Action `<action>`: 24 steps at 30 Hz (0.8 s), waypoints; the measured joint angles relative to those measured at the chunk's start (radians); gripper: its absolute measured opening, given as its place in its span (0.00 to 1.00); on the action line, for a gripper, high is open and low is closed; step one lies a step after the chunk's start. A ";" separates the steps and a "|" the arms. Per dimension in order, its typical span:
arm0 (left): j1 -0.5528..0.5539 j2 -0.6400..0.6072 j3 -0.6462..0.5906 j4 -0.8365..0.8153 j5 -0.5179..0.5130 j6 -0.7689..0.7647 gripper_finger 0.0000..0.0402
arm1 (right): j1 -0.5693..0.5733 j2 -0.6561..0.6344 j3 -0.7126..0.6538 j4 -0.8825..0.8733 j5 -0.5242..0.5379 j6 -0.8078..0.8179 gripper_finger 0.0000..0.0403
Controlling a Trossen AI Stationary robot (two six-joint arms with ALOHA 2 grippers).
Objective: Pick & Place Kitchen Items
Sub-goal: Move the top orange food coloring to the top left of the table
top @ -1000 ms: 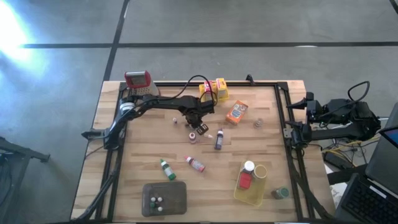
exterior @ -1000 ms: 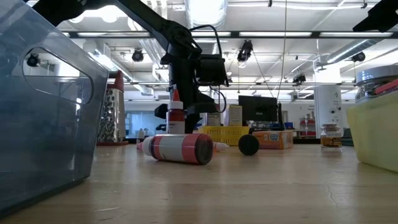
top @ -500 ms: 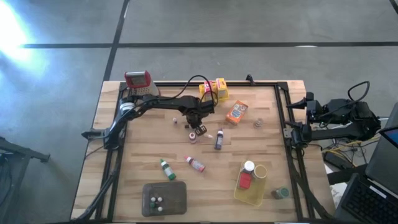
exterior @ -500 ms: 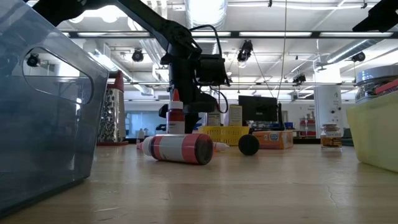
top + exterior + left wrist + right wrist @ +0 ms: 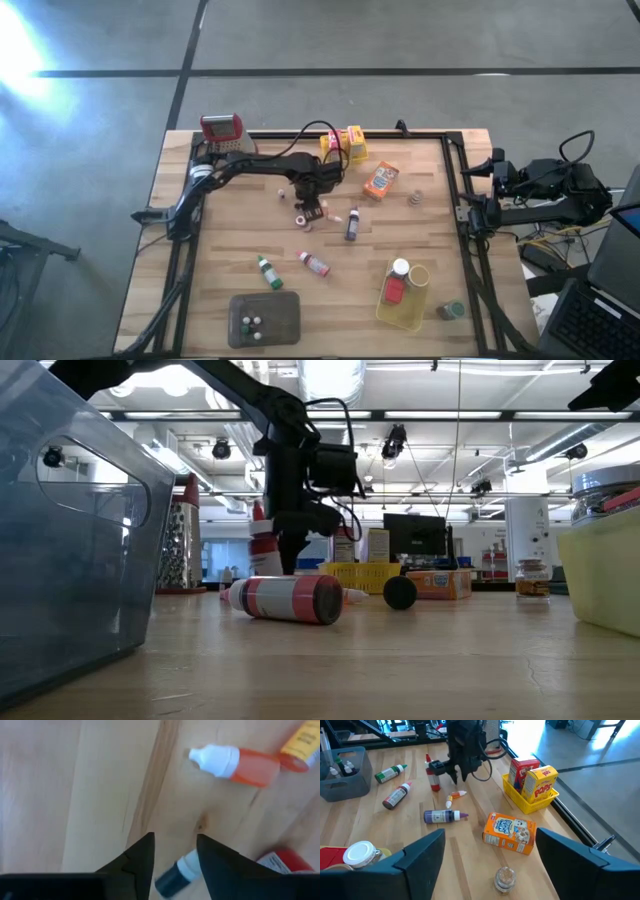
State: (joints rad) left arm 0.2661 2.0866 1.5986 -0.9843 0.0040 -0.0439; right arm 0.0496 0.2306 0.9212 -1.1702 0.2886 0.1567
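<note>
Here, the red-capped bottle [image 5: 264, 545] stands upright mid-counter, tip skyward, just beside the left claw [image 5: 312, 203] — its fingers parted around nothing, arm stretched across from the left — while the right claw [image 5: 487, 855] waits open off the counter's [image 5: 430, 200] right edge.

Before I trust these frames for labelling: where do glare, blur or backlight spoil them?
High view: bright glare on the floor's upper-left corner. Low view: ceiling lights backlight the left arm to a silhouette; the grey bin looms soft in the foreground. Left wrist view: the orange bottle and tabletop are blurred. Right wrist view: sunlight washes out the far floor.
</note>
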 joint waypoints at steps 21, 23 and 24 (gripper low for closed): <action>0.000 -0.042 0.039 0.180 0.007 -0.400 0.41 | 0.000 0.000 0.000 0.000 0.000 0.000 0.59; 0.000 -0.042 0.039 0.176 0.007 -0.476 0.41 | 0.000 0.000 0.000 0.000 0.000 0.000 0.58; 0.000 -0.042 0.039 0.172 0.012 -0.514 0.41 | 0.000 0.000 0.000 0.000 0.000 0.000 0.57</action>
State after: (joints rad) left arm 0.2657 2.0449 1.6379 -0.8126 0.0157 -0.5580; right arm 0.0497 0.2306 0.9213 -1.1702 0.2883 0.1568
